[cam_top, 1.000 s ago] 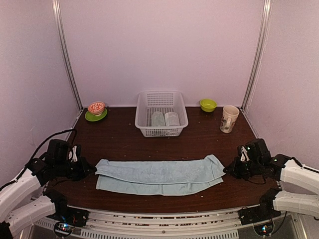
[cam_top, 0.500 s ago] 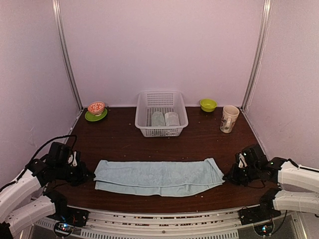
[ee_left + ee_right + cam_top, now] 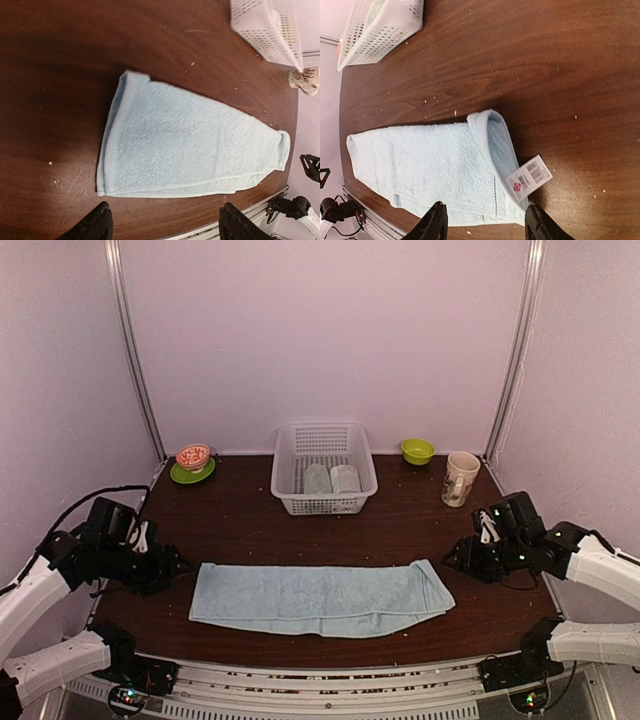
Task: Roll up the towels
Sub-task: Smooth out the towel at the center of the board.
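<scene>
A large light blue towel [image 3: 318, 595] lies flat on the dark table, folded lengthwise into a long strip. My left gripper [image 3: 176, 566] hovers just off its left end, open and empty. In the left wrist view the towel [image 3: 195, 145] spreads ahead of that gripper [image 3: 165, 226]. My right gripper [image 3: 456, 558] stands open beside the right end. In the right wrist view the towel [image 3: 430, 165], with a white barcode tag [image 3: 529, 177], lies just beyond this gripper [image 3: 486, 222], untouched. Two small rolled towels, one pale green [image 3: 317, 479] and one greyish-white [image 3: 345, 478], sit in the basket.
A white lattice basket [image 3: 322, 505] stands at the back centre. A green saucer with an orange bowl [image 3: 193, 462] is at the back left. A green bowl [image 3: 418, 450] and a patterned mug [image 3: 460, 478] are at the back right.
Both grippers were shut on the blue towel's ends and have opened and let go, lifting slightly away. The towel now rests flat, a little nearer the front edge.
</scene>
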